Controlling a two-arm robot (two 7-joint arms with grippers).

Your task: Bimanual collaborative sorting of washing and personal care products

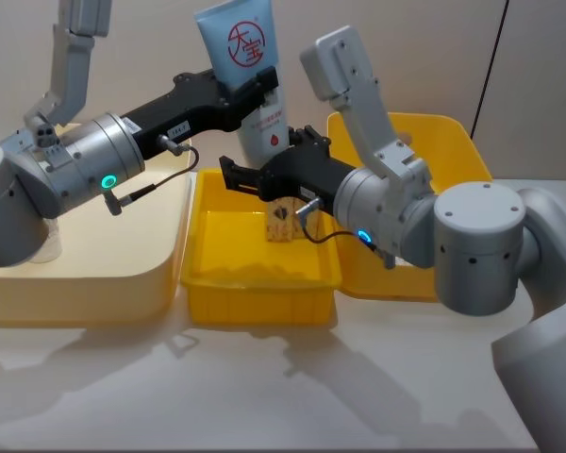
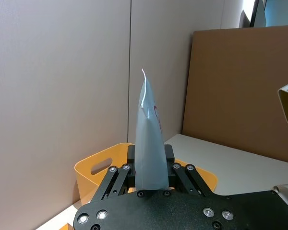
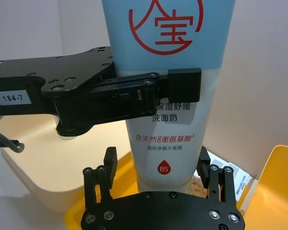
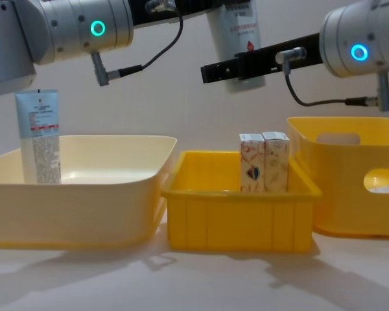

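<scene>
Pale worktop (image 1: 264,387) before a plain beige wall, carrying three plastic bins in a row: a wide cream bin (image 4: 78,207) on the robot's left, a small yellow bin (image 4: 236,223) in the centre and a taller yellow bin with handle slots (image 4: 350,194) on the right. The left gripper (image 1: 259,90) is raised above the small yellow bin and is clamped on a light-blue and white squeeze tube with red print (image 1: 238,42), held upright with its flat crimped end up and its narrow white end down. The right gripper (image 3: 155,158) reaches in from the right at the tube's lower end. Its fingers (image 3: 109,160) are spread, one on each side of the tube. Two small white-beige cartons with orange pattern (image 4: 264,162) stand upright, side by side and touching, inside the small yellow bin. A second squeeze tube (image 4: 40,136) stands upright at the left end of the cream bin.
</scene>
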